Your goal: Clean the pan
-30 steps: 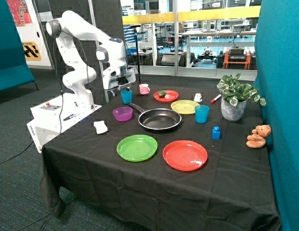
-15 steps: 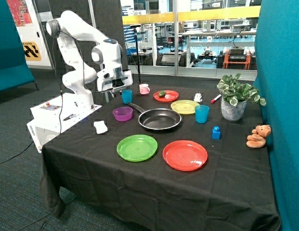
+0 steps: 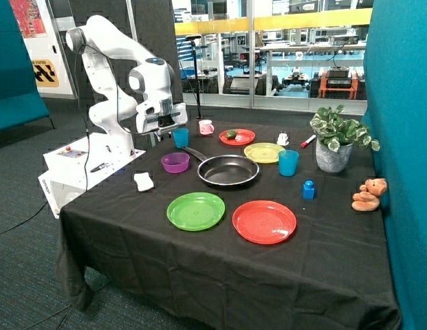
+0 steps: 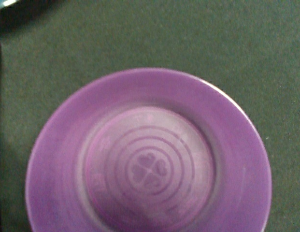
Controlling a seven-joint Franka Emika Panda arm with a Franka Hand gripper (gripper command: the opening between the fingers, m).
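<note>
The black frying pan (image 3: 228, 170) sits in the middle of the black table, its long handle pointing back toward the blue cup (image 3: 181, 137). It looks empty. My gripper (image 3: 166, 129) hangs above the table beside the blue cup, over the small purple bowl (image 3: 175, 163). The wrist view looks straight down into that empty purple bowl (image 4: 149, 159); the pan does not show there. A small white cloth or sponge (image 3: 144, 181) lies on the table in front of the bowl.
A green plate (image 3: 195, 210) and a red plate (image 3: 264, 221) lie in front of the pan. Behind it are a yellow plate (image 3: 264, 152), a red plate with a green item (image 3: 237, 136), a pink mug (image 3: 206, 127), another blue cup (image 3: 288, 163), a potted plant (image 3: 335, 141), a blue block (image 3: 309, 189) and a teddy bear (image 3: 369, 194).
My gripper has moved away from above the blue cup toward the purple bowl and opened wider. Nothing on the table has moved.
</note>
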